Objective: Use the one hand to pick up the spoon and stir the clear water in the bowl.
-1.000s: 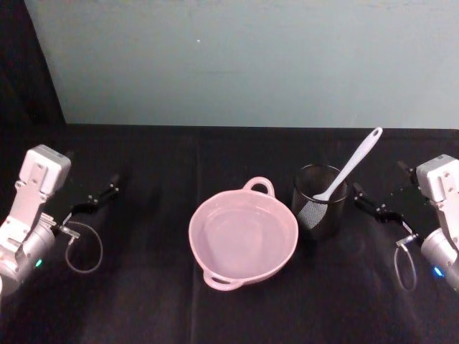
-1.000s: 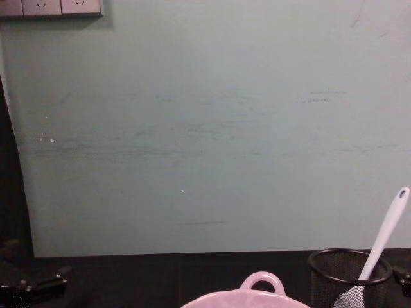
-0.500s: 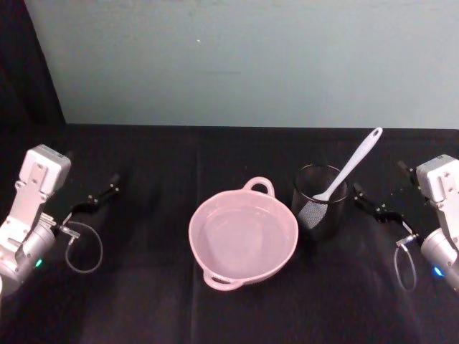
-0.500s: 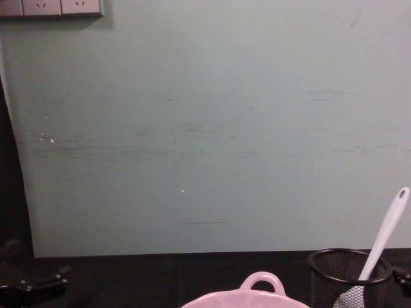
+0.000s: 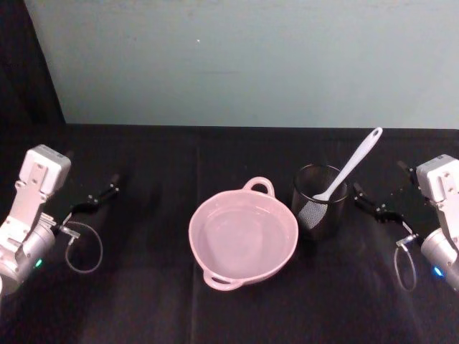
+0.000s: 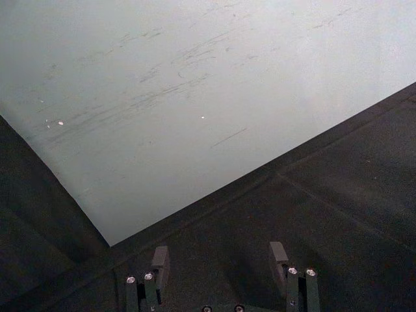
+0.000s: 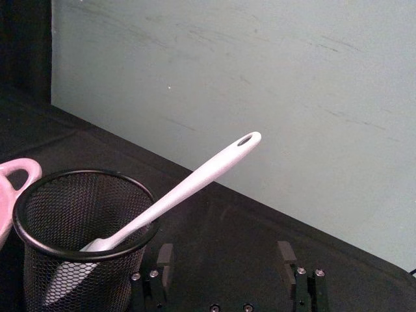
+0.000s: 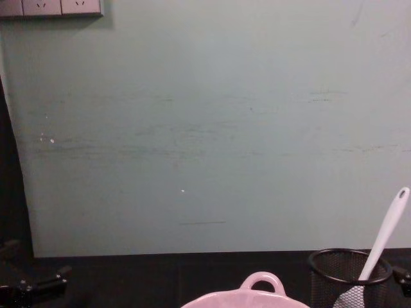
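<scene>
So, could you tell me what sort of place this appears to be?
Probably a robot test bench, not a kitchen: a black-draped table, a plain green wall with power sockets, and a bowl and spoon set between the parked left gripper and right gripper.

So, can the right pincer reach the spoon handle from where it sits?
Probably yes: the right pincer is open, and the spoon handle leans out of the mesh cup toward it, nothing between them.

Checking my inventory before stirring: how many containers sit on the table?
2: the pink bowl at the middle of the table, and the black mesh cup just to its right, holding the white spoon.
</scene>
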### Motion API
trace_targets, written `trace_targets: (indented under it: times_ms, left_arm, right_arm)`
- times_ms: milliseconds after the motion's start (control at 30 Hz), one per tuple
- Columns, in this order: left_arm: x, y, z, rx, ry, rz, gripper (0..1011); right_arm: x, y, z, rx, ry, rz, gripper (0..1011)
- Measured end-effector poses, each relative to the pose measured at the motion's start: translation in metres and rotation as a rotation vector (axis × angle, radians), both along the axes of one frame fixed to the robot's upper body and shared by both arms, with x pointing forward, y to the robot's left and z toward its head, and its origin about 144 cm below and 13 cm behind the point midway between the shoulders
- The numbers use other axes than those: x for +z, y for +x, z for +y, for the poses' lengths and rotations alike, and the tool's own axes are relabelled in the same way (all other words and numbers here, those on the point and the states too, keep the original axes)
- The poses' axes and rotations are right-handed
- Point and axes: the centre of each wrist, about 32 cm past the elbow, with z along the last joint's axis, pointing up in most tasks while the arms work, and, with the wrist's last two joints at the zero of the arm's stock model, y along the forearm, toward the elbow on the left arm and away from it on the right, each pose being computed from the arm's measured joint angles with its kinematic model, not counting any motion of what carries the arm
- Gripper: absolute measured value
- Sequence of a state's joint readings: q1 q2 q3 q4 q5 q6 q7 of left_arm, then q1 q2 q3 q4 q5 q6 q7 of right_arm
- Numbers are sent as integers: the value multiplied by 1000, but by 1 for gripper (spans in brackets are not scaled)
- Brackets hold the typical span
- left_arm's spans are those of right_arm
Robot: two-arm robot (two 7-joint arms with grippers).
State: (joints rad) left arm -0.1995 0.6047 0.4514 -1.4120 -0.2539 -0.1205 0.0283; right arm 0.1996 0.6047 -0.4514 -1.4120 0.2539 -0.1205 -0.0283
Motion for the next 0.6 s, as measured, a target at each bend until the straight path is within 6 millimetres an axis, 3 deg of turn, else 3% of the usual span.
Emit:
trace_targets:
  times_ms: [600]
  left_arm:
    - [0,0,0,0,0,0,1005]
  right_arm:
    - [0,0,0,0,0,0,1003]
